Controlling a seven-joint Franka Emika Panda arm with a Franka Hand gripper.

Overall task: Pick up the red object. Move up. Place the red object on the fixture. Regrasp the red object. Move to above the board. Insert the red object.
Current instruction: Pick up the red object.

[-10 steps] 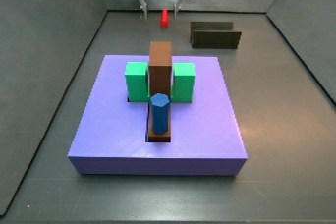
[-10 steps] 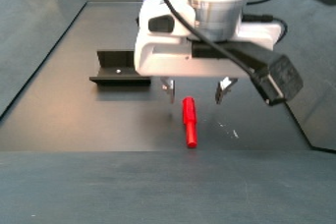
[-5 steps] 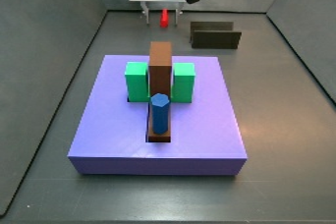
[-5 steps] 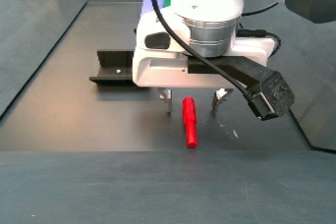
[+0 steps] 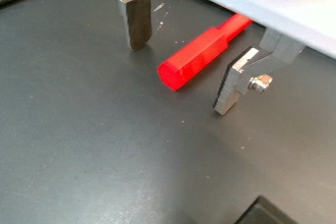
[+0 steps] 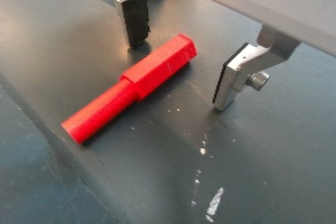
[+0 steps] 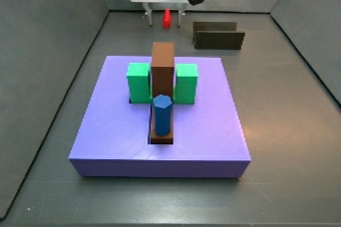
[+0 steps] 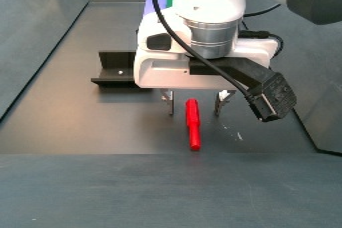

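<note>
The small, thin bright-red peg (image 6: 129,85) lies flat on the dark floor, one end between the gripper (image 6: 184,59) fingers — its long axis crosses their closing line. Jaws stand apart, touching nothing; the dark olive fixture (image 7: 218,36) sits nearby.

The tool (image 8: 195,98) hangs low over the dark floor at the far end of the workspace, pointing straight down, its white body and wrist above it in both side views. Its two flat silver fingers (image 5: 136,17) stand apart with a wide gap between them; in both wrist views the tips (image 6: 132,18) reach down close to the floor, though whether they touch it cannot be told. A black cable loops from the arm past the wrist. In a side view the tool (image 7: 162,11) shows small and distant, its fingers vertical.
</note>
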